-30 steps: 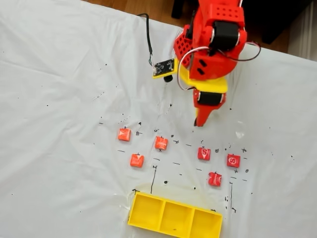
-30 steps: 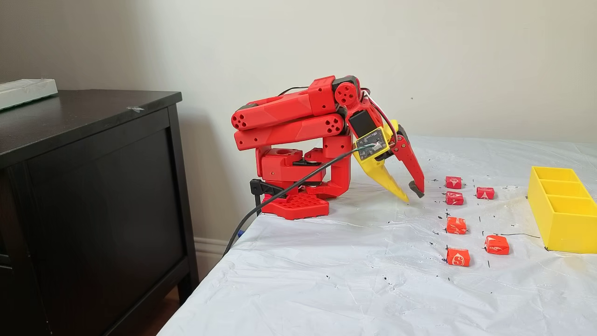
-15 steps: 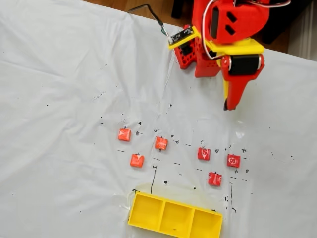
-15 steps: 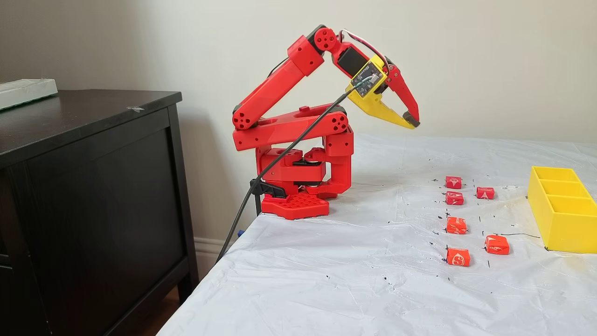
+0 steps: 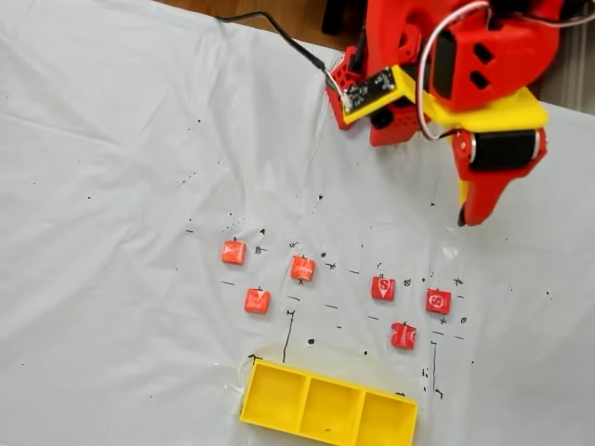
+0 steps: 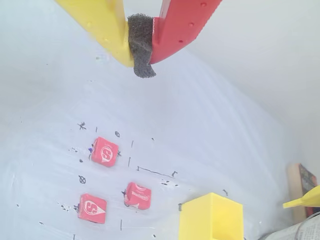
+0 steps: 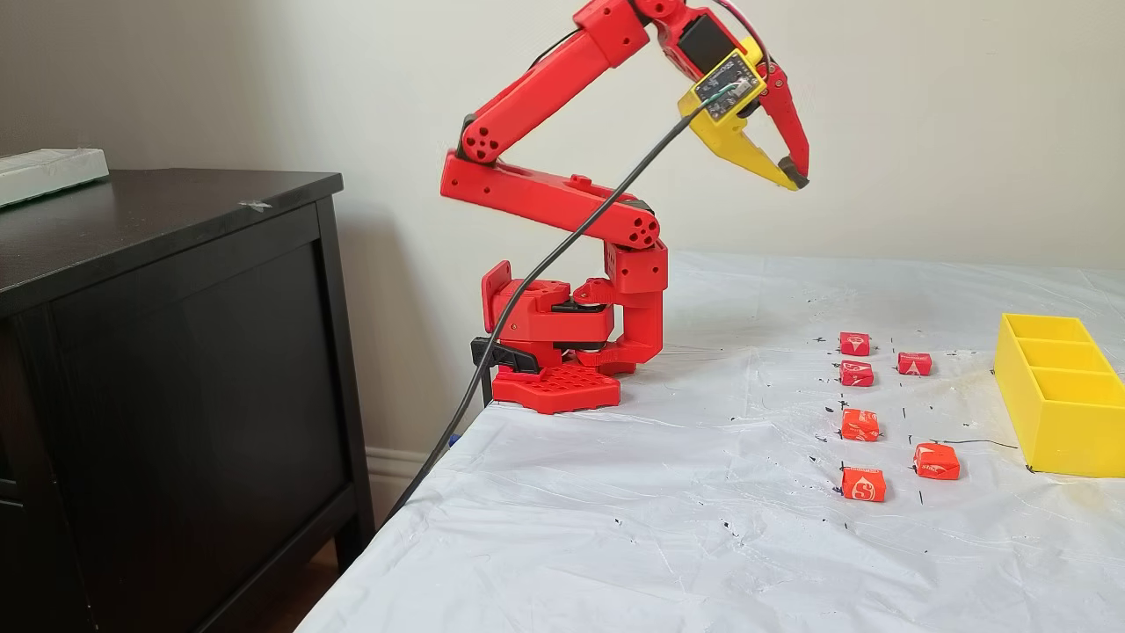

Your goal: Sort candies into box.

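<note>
Fixed view — hand [image 7: 794, 178] risen higher, closed; candies [image 7: 860, 425] unmoved.

A dark wooden cabinet [image 7: 167, 369] stands against a plain pale wall [image 7: 923, 114], beside the white-covered table [image 7: 685, 527].

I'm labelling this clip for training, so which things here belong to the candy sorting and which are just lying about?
Part of the job:
- six candies on the sheet, three orange-red, three deeper red
- yellow box, all three compartments empty
- the hand, shut, raised high above the table

Just lying about:
- dark cabinet
- white tray on top of it
- black cable
</note>
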Controlling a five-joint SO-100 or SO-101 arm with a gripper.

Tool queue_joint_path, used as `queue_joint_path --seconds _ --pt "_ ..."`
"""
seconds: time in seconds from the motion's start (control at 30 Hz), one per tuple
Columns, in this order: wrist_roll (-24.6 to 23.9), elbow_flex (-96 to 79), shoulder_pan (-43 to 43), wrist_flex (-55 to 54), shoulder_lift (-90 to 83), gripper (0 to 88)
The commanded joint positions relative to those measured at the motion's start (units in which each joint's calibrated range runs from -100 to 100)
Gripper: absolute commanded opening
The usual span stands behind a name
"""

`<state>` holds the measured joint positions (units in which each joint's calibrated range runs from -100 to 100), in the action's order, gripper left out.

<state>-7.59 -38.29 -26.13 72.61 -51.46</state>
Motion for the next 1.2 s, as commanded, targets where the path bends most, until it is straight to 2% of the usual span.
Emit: queue_joint_path --seconds 0.0,0.23,0.3,0.47,0.57,0.67,0.8,0.93,1.17 --pt "-2.1 15.2 -1.0 2.9 13.0 0.1" --pt "-4.1 22.7 -0.7 1.4 22.8 0.1" --pt "-5.1 26.7 -1.0 3.9 27.7 0.1" --pt "-5.6 24.1 -2.4 2.6 28.4 0.6" --pt "-5.7 23.2 -2.0 1.9 29.8 15.0" --pt "-5.6 22.4 -1.1 1.9 30.4 10.1" --pt "-5.6 19.2 -1.0 0.0 29.6 22.1" --pt "-5.2 16.9 -1.0 -1.5 29.3 28.8" --pt "-4.6 13.1 -2.3 -4.6 29.9 32.7"
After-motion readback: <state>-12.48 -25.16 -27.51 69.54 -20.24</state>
